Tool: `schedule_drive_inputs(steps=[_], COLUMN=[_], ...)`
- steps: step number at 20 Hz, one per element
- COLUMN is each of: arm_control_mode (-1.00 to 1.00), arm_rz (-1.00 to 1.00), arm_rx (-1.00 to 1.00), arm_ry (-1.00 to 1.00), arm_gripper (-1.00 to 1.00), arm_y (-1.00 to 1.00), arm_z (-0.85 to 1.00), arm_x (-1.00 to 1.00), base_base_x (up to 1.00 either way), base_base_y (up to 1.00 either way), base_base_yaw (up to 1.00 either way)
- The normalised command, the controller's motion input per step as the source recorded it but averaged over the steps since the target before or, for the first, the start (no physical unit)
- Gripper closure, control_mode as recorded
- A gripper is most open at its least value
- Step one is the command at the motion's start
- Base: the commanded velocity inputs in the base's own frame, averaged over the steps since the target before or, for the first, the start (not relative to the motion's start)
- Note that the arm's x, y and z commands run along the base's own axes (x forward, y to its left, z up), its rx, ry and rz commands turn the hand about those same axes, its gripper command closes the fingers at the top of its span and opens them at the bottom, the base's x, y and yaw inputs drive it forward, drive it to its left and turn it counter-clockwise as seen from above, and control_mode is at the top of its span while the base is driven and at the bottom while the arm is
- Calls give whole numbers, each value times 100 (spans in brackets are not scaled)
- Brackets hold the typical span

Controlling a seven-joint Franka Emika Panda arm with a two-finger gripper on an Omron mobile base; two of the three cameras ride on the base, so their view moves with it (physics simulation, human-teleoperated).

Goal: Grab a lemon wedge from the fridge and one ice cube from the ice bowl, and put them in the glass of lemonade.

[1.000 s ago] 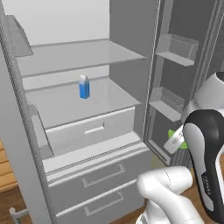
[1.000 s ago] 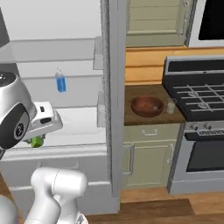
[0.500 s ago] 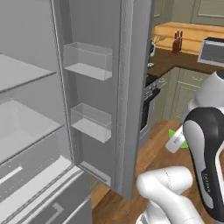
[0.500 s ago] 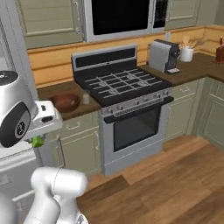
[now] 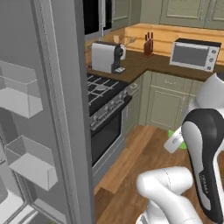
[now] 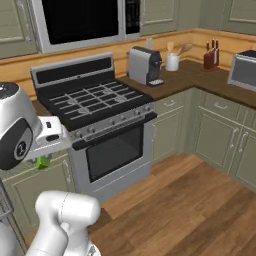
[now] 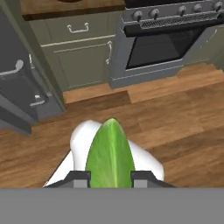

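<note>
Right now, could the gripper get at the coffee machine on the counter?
Probably not. The gripper is shut on the lemon wedge and hangs low beside the robot, while the coffee machine stands far off past the stove, so the base would likely have to drive closer.

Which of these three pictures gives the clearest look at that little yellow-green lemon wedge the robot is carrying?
The hand view: the yellow-green lemon wedge stands large and central, gripped between the gripper's two fingertips. In the left base view only a small green sliver peeks out beside the arm. In the right base view a small green bit shows under the hand.
</note>
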Motion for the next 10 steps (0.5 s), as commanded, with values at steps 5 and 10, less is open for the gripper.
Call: schedule_drive_inputs(steps=[5, 10], arm_control_mode=[100, 100], arm_rz=[0, 0], arm_rx=[0, 0], arm_ry=[0, 0], arm_gripper=[100, 100], arm_y=[0, 0], arm_z=[0, 0], arm_x=[0, 0], base_base_x=[100, 88], base_base_y=[-6, -38], base_base_yaw=[44, 71])
